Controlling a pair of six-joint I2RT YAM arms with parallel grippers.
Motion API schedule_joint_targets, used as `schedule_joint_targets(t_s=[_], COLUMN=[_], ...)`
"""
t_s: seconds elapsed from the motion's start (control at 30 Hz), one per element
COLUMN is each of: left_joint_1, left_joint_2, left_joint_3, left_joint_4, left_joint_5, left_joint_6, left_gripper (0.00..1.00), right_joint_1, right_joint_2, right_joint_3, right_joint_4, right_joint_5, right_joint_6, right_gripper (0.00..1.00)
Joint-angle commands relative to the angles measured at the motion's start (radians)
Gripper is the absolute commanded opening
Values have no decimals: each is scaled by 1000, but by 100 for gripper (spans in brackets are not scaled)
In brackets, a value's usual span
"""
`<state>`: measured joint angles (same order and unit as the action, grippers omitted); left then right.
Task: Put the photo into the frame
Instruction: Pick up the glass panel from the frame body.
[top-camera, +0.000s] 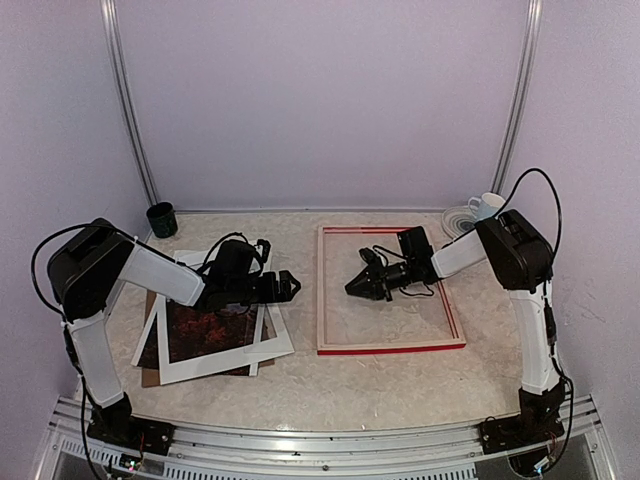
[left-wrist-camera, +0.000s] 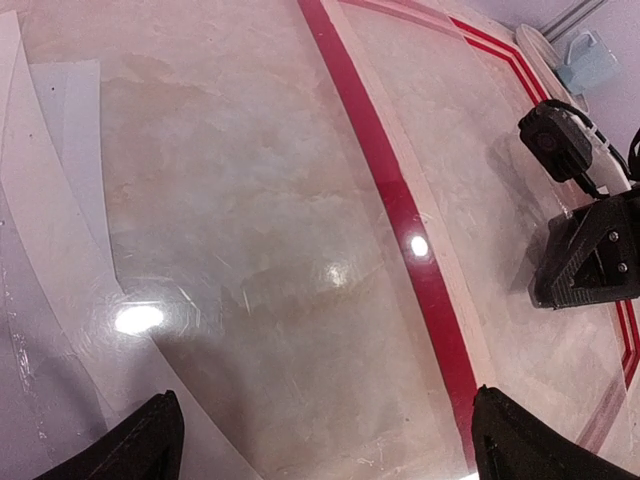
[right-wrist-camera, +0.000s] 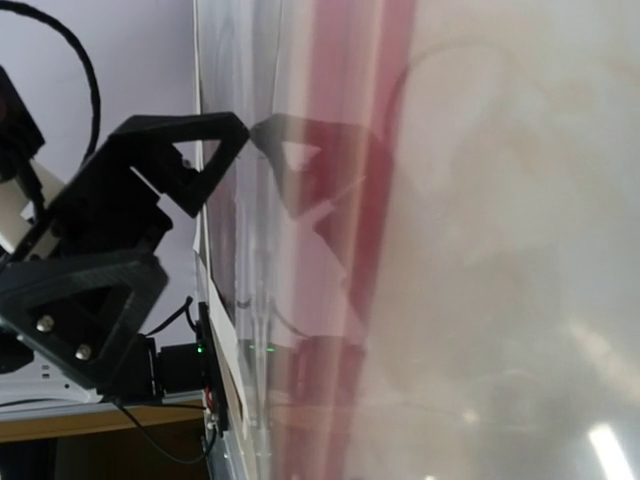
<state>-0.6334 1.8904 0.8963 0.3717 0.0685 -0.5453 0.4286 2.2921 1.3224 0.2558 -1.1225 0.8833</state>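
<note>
Left gripper (top-camera: 288, 286): jaws spread wide, nothing between them. The wrist view shows bare table (left-wrist-camera: 230, 200) below, between the white mat and the frame (top-camera: 391, 348).

Right gripper (top-camera: 358, 285): inside the frame, in its left half. Its wrist view shows my left gripper, one fingertip meeting its own reflection. The right fingers are out of that view, so I cannot tell how far those jaws are parted.

Photo (top-camera: 205, 325): well left of the frame, flat and face up under the white mat (top-camera: 275, 340), seen through its window. Brown board (top-camera: 148, 377) lies beneath both. The frame lies flat, pale wood up, red along its near edge.

Judgement: the photo is not yet fetched, and fetching it falls to my left side. The print is thin and pinned by the mat, so clear the mat first. Then nudge the photo past the board's edge and pinch a corner lightly. Bring it in low and level from the frame's left. My right tip should leave the opening before the photo arrives, or the print rides up on it.
</note>
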Motion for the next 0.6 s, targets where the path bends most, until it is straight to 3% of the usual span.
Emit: schedule_joint_targets(t_s=[0.0,0.1,0.3,0.57], left_joint_1=[1,1,-2,-2], left_joint_2=[9,-1,-35,-73], left_joint_3=[-5,-10,-26,-42], left_joint_4=[-16,-10,4,10], left_joint_5=[24,35,38,26], left_joint_6=[-11,-17,-24,-27], left_gripper=[99,99,99,99], right_joint_1=[-10,-16,-25,-55], right_joint_2=[-42,-53,-80,-117], right_joint_3=[-27,-34,-51,-56], right_joint_4=[6,7,-2,-147], right_joint_5=[-18,-19,-13,29], right_joint_6=[-7,-10,-32,-147], right_gripper=[11,4,4,4])
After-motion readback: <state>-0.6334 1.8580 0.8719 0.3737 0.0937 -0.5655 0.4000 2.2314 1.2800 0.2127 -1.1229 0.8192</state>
